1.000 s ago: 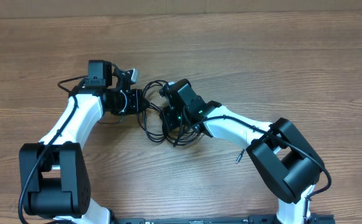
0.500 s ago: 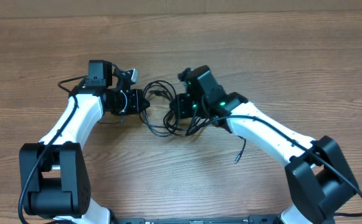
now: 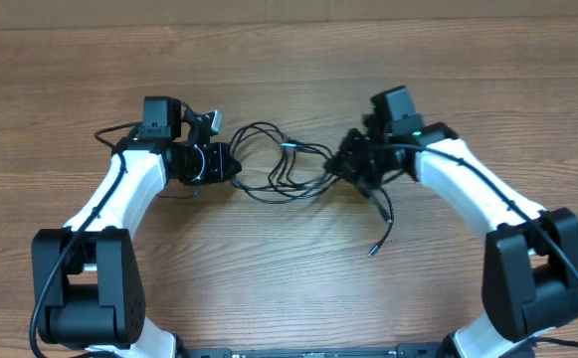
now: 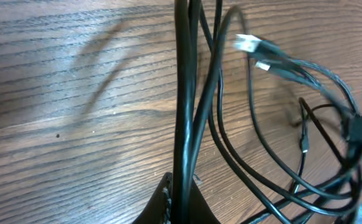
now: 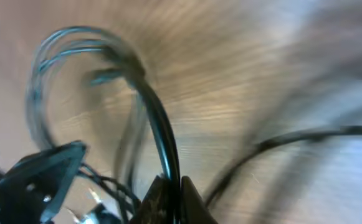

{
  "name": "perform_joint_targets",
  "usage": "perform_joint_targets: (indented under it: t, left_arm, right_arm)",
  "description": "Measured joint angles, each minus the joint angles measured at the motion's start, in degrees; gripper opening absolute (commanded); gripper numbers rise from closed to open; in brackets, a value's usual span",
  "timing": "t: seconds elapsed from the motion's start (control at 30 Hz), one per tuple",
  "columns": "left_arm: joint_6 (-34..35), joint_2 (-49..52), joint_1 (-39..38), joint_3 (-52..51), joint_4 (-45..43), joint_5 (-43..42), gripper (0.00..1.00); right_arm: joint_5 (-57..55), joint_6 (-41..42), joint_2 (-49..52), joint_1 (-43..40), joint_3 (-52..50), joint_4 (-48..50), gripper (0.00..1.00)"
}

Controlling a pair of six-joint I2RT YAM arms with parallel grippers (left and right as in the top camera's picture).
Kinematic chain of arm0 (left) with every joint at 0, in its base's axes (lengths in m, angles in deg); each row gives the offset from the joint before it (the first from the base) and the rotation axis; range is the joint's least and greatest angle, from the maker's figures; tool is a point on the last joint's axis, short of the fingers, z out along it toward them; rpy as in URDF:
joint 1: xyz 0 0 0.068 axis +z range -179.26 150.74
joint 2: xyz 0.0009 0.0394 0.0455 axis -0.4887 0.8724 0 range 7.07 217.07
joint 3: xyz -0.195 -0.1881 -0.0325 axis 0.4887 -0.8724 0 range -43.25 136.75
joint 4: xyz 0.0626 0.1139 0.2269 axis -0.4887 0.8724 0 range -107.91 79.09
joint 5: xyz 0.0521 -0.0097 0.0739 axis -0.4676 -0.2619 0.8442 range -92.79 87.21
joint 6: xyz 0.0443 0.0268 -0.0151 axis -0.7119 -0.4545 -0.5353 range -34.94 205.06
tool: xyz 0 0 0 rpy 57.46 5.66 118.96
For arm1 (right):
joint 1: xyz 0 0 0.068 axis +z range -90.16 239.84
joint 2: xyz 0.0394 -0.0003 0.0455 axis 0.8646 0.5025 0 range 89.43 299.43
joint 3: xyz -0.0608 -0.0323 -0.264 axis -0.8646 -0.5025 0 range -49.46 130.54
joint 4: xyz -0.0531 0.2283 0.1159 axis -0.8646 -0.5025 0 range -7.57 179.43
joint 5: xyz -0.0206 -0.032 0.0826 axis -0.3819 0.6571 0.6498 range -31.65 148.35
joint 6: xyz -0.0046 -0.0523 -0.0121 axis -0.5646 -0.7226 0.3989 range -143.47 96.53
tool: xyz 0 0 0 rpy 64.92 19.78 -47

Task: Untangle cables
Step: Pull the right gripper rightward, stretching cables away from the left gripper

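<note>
Black cables (image 3: 284, 169) lie in a loose tangle on the wood-grain desk (image 3: 289, 80), stretched sideways between the two arms. The left pincer (image 3: 231, 164) sits at the tangle's left end and the right pincer (image 3: 353, 164) at its right end, each touching the cords, with the open loops spread out between them and resting on or just above the wood.

In the left wrist view, two or three cords run side by side straight down into the fingertips at the bottom edge, and the pincer is pressed together on them. To the right of those held strands, more cords curve away in wide arcs, and a silvery plug (image 4: 248, 42) sits at the upper part of the tangle, clear of the held strands.

The right wrist view is badly blurred. One thick-looking cord arches over and drops into the narrow gap between the fingertips, so this pincer seems to be pinching a strand of the tangle too, though the blur hides the exact contact.

From the tangle's right end a single cord (image 3: 383, 219) trails toward the near edge of the desk, ending in a small plug tip (image 3: 371, 252) that lies on the wood well apart from the loops
</note>
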Motion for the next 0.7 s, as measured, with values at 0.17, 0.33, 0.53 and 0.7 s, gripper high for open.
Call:
perform_joint_targets:
  t: [0.17,0.33,0.53,0.7]
  left_arm:
    - [-0.02,0.00,-0.11,0.00,0.15,0.59,0.04]
    - [-0.02,0.00,-0.11,0.00,0.15,0.83,0.04]
    - [-0.02,0.00,-0.11,0.00,0.20,0.96,0.04]
    - [-0.83,0.00,-0.11,0.00,0.79,-0.17,0.04]
  right_arm:
    - [-4.44,6.73,0.00,-3.04,-0.04,-11.50,0.16]
    - [-8.44,10.78,0.00,-2.47,-0.04,-13.84,0.18]
    - [-11.19,11.45,0.00,0.13,-0.04,-13.44,0.50]
    - [-13.57,2.93,0.00,0.79,-0.02,-12.31,0.38]
